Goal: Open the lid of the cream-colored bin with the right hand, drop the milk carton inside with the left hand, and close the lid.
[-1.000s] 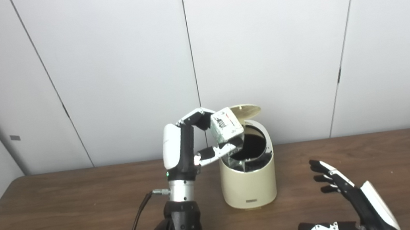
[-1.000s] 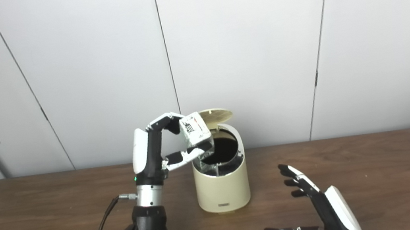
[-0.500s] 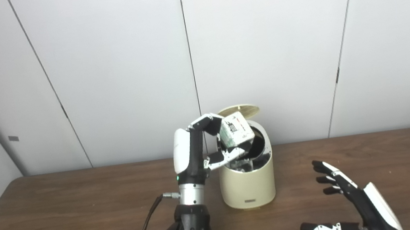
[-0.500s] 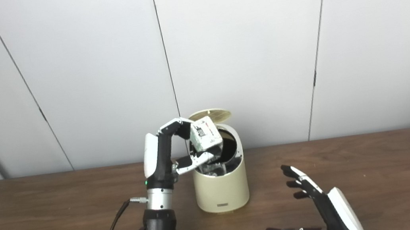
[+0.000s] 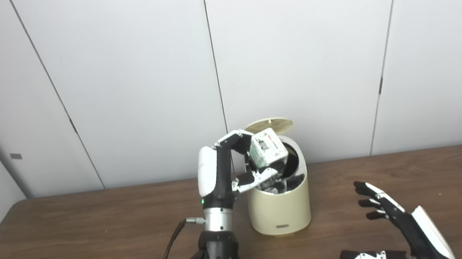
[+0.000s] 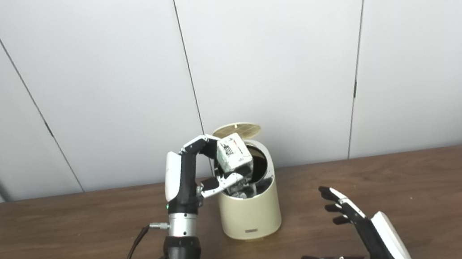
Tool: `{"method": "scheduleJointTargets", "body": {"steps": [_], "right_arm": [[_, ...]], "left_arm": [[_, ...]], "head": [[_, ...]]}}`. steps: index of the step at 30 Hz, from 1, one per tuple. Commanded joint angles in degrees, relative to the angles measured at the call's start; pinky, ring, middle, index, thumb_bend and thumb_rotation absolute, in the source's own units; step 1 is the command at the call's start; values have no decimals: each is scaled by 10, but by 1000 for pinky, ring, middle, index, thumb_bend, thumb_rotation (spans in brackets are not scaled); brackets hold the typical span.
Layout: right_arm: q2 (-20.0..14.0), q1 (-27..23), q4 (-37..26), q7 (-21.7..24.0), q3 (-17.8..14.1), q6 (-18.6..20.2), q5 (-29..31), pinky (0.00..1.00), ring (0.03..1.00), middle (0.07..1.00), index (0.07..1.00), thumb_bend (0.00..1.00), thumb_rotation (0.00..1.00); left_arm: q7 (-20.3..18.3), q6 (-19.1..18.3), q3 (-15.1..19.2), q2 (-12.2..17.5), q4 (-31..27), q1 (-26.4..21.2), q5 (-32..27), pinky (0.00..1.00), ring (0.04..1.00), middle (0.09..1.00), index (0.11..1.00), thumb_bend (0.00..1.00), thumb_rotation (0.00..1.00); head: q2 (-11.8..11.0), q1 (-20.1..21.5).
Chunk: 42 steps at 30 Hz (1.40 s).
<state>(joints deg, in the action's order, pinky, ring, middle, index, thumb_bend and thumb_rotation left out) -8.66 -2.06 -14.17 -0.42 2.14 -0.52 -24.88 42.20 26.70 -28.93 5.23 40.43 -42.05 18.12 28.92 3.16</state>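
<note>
White panelled wall (image 5: 292, 48), brown wooden table (image 5: 49, 254)

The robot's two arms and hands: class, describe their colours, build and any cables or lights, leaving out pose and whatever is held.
The left hand has a white back shell over black, with black-and-white jointed fingers. Its wrist is a silver metal cylinder with a small green light above it; a black cable plugs in there, and the forearm is black. The right hand matches: white back plate, black fingers, white thumb segment.

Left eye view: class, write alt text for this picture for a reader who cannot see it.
The left robot hand holds a milk carton tilted over the open mouth of a cream bin, whose lid stands raised at the back. The right robot hand waits open above the brown table, to the bin's right.
</note>
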Motion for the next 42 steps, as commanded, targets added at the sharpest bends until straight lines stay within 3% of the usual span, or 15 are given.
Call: {"method": "scheduleJointTargets", "body": {"steps": [1, 2, 3, 4, 6, 10, 30, 40, 42], "right_arm": [[-4, -10, -24, -6, -3, -13, 5, 711, 811, 873, 882, 717, 355], [-4, -11, -23, -6, -4, -15, 6, 712, 811, 873, 882, 718, 355], [-3, -11, -22, -7, -4, -16, 7, 710, 811, 873, 881, 719, 352], [-3, -11, -21, -7, -4, -15, 8, 710, 810, 872, 881, 719, 345], [-3, -12, -21, -7, -3, -15, 8, 712, 810, 873, 880, 717, 340], [-4, -15, -14, -9, -3, -22, 9, 713, 805, 870, 874, 719, 324], [-4, -21, -12, -8, 0, -21, 6, 719, 802, 867, 870, 707, 261], [-7, -22, -4, -10, 1, -27, 5, 707, 802, 866, 869, 703, 288], [-7, -21, -5, -9, 1, -25, 6, 711, 802, 865, 872, 701, 288]], "left_arm": [[-22, 2, 2, -3, 11, -18, 22, 541, 578, 502, 488, 523, 0], [-24, 2, 6, -3, 16, -19, 33, 568, 606, 571, 493, 521, 34], [-27, 2, 11, -4, 19, -19, 43, 608, 651, 645, 617, 703, 134], [-30, 2, 18, -5, 22, -19, 52, 633, 678, 684, 673, 769, 185], [-35, 1, 30, -8, 23, -18, 66, 664, 725, 746, 750, 824, 248], [-47, 2, 48, -8, 14, -13, 79, 671, 747, 782, 800, 839, 258], [-70, 2, 72, -1, -50, 12, 69, 619, 716, 756, 756, 845, 164], [-58, 2, 84, 18, -135, 48, 55, 433, 545, 627, 651, 719, 169], [-55, 2, 85, 25, -156, 54, 45, 419, 526, 605, 623, 692, 128]], "head": [[1, 0], [1, -1], [1, -1], [1, -2], [1, -3], [1, -4], [-2, -14], [-6, -20], [-6, -21]]}}
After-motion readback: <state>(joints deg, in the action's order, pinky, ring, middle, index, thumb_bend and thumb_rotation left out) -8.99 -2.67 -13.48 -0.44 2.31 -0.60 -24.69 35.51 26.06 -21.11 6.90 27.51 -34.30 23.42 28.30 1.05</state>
